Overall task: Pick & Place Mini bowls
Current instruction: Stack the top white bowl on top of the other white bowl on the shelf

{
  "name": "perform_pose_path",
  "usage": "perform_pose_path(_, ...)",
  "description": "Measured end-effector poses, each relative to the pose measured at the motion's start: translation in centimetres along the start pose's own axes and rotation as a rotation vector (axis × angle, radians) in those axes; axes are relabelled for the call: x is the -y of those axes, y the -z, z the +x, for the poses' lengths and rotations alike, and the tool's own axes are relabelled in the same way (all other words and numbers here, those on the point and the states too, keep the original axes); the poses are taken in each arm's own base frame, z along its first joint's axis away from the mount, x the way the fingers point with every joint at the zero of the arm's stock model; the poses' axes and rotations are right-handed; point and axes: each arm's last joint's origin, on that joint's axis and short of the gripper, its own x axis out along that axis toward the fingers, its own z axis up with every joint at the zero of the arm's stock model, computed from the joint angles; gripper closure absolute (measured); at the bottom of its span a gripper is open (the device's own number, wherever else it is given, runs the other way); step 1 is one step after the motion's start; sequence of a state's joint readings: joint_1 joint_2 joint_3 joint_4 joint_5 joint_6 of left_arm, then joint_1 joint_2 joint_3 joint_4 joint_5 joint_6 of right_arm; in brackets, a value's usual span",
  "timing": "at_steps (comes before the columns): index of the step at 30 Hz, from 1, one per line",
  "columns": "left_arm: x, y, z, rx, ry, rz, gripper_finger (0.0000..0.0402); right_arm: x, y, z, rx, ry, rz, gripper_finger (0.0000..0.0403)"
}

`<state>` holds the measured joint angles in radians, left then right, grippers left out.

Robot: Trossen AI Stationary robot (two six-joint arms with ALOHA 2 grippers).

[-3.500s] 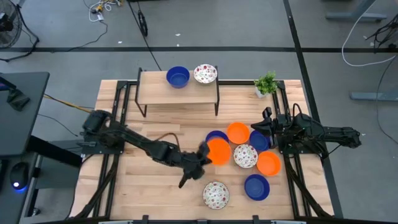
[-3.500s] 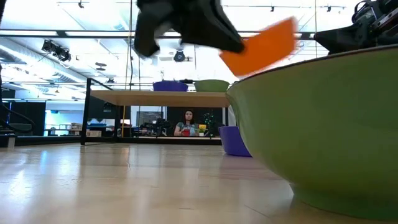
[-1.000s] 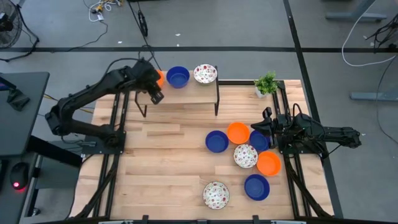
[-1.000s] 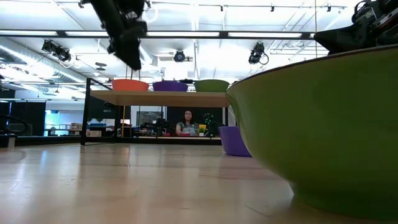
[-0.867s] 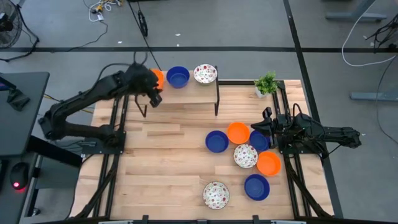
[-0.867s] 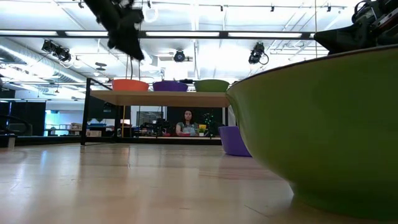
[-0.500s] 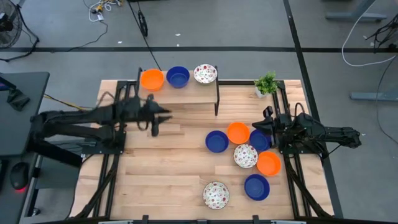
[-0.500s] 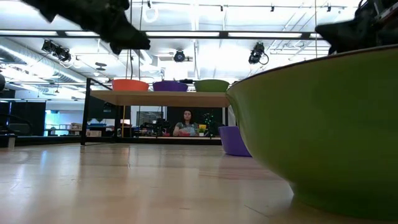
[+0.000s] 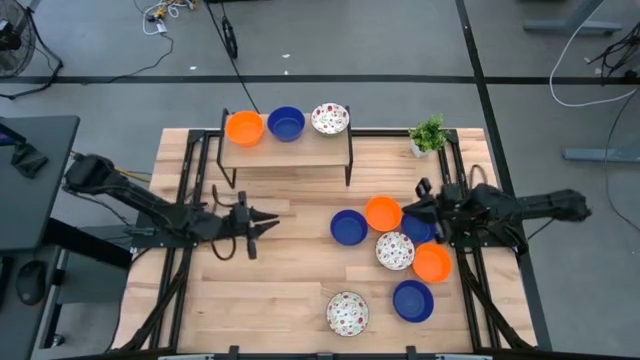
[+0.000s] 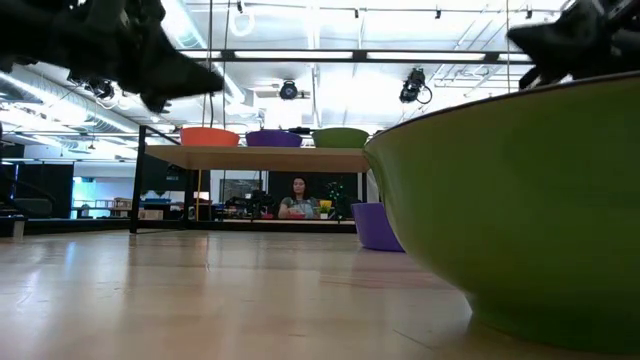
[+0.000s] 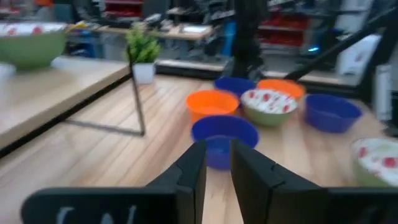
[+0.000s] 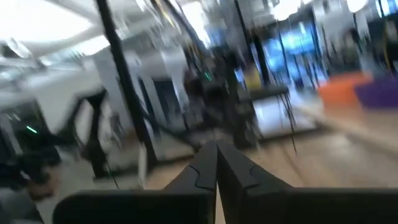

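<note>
Three mini bowls stand on the wooden shelf [image 9: 290,148] at the far side: an orange bowl [image 9: 244,127], a blue bowl [image 9: 286,123] and a speckled bowl [image 9: 330,118]. Several more bowls sit on their bases on the table at the right, among them a blue bowl [image 9: 348,227], an orange bowl [image 9: 383,213] and a speckled bowl [image 9: 395,250]. My left gripper [image 9: 268,222] is open a little and empty. It is level over the table's left half and points at the blue bowl [image 11: 222,134]. My right gripper [image 9: 405,208] is shut and empty beside the orange bowl on the table.
A small potted plant [image 9: 428,133] stands at the far right corner. A speckled bowl [image 9: 347,313] near the front edge fills the low view's right with its green outside [image 10: 520,200]. Bare wood lies between my left gripper and the bowls. A person [image 10: 302,197] sits far behind the table.
My left gripper has come away from the orange bowl at the shelf's left end, gone down and toward the near edge, and turned level, pointing toward the table's right. The orange bowl stays on the shelf. My right arm has shifted slightly.
</note>
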<state>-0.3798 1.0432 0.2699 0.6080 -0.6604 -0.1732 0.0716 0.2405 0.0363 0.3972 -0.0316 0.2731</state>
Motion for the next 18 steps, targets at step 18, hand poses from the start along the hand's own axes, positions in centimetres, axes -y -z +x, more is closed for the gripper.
perform_pose_path(18, 1.9, 6.0, 3.1, -0.081, -0.100, -0.001, 0.0344, -4.5, -1.4, 9.4, -1.007, 0.260, 0.018, 0.0315)
